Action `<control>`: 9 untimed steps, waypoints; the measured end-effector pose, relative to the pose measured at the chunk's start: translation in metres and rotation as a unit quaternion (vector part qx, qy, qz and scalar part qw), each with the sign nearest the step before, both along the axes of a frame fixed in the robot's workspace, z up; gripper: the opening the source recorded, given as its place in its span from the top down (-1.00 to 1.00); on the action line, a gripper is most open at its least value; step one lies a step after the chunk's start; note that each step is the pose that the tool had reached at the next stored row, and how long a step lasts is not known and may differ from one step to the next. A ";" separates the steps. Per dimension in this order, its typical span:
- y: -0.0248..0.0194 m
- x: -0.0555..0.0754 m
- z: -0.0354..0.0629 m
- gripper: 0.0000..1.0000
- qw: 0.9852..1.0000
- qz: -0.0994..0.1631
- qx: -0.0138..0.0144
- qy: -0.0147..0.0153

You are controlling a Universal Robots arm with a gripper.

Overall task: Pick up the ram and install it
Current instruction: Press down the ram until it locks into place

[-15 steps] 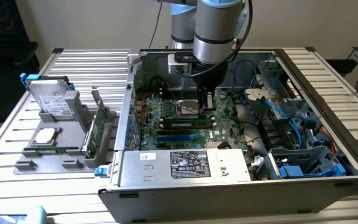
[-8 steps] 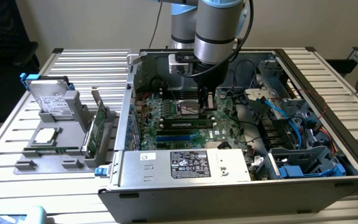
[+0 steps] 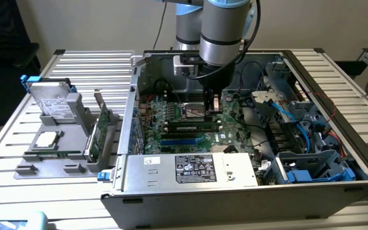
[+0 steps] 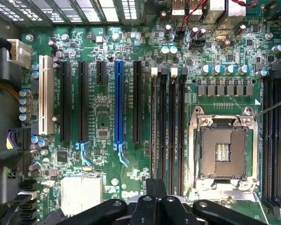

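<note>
A ram stick [image 3: 190, 128], long, green and lined with black chips, lies along the memory slots of the motherboard [image 3: 171, 120] inside the open computer case. My gripper [image 3: 214, 108] hangs just above the board, beside the processor socket [image 3: 193, 111] and a little behind that stick. In the wrist view the fingertips [image 4: 151, 190] press together with nothing between them, so the gripper [image 4: 155, 187] is shut and empty. Below it are the black memory slots [image 4: 167, 126] and the open socket [image 4: 223, 150]. A thin green strip [image 3: 53, 154] rests in the grey holder outside the case.
The grey holder [image 3: 75, 168] at the exterior view's left also carries a hard drive [image 3: 50, 98], a square silver processor [image 3: 46, 139] and an upright expansion card [image 3: 98, 129]. Cables and drive cages [image 3: 299, 134] crowd the case's right side. The power supply [image 3: 193, 168] sits in front.
</note>
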State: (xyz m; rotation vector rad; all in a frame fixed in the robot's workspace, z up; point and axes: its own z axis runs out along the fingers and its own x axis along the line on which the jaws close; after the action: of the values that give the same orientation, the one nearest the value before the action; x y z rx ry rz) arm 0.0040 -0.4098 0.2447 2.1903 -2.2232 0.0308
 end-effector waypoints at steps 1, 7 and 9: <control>0.0000 0.000 0.0000 0.79 1.000 0.000 0.000 0.000; 0.0000 0.000 0.0000 0.79 1.000 0.000 0.000 0.000; 0.0000 0.001 0.0000 0.79 1.000 0.000 0.000 0.000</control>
State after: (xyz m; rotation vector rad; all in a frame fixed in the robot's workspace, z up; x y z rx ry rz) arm 0.0051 -0.4098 0.2447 2.1904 -2.2229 0.0311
